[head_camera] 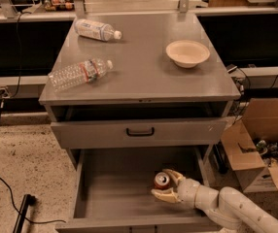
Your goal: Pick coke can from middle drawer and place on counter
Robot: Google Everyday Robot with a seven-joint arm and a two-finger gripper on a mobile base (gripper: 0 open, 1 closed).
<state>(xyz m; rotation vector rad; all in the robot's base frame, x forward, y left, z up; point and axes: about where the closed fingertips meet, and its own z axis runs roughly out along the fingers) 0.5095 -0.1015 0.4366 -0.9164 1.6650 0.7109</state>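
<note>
The coke can [161, 180], red with a silver top, stands upright on the floor of the open middle drawer [114, 188], right of centre. My gripper [168, 184] reaches in from the lower right and is open, one finger behind the can and one in front of it, right beside it. The counter [139, 74] is the grey top of the cabinet above.
Two clear plastic bottles [79, 74] [96, 29] lie on the counter's left side, and a beige bowl [187, 53] sits at its right. The upper drawer front [139, 130] juts out slightly above the open drawer. A cardboard box [260, 149] stands on the floor at the right.
</note>
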